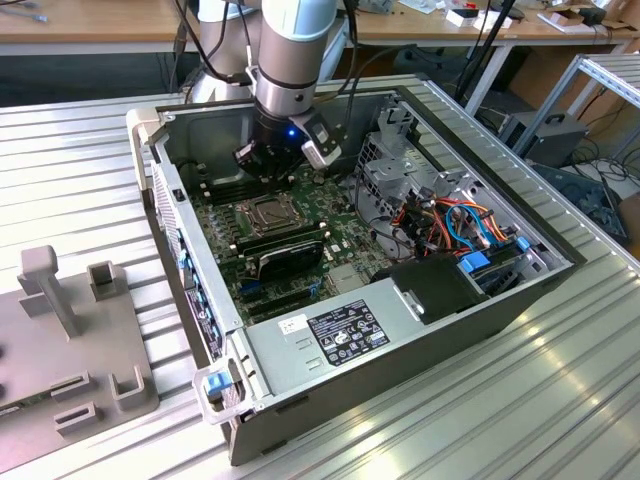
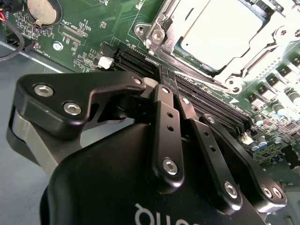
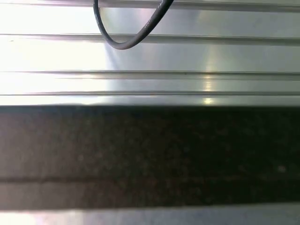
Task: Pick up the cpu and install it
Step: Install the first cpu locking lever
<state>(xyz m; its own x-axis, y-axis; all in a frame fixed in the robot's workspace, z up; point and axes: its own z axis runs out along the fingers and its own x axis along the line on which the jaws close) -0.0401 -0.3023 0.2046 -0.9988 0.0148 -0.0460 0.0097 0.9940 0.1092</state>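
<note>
1. In the exterior view, the arm reaches down into the open computer case (image 1: 400, 330), its gripper (image 1: 262, 157) hanging low over the green motherboard (image 1: 300, 255), just behind the socket (image 1: 270, 212). From here a dark-framed square with a greyish centre sits in that socket; I judge that to be the cpu (image 1: 271, 211), already seated. The wrist hides the fingertips, so their state can't be read from this angle.

2. In the second wrist view, the gripper (image 2: 165, 77) is right up close: its two black fingers (image 2: 164, 117) lie pressed together with nothing between them, closed and empty, tips above the memory slots (image 2: 201, 101). Just beyond, the cpu (image 2: 220, 30) lies flat inside the metal frame (image 2: 161, 28), its top washed out by glare and its far edge cut off.

3. In the first wrist view, ribbed aluminium table (image 3: 150, 56), a looping black cable (image 3: 126, 37), then a dark band I can't identify.
</note>
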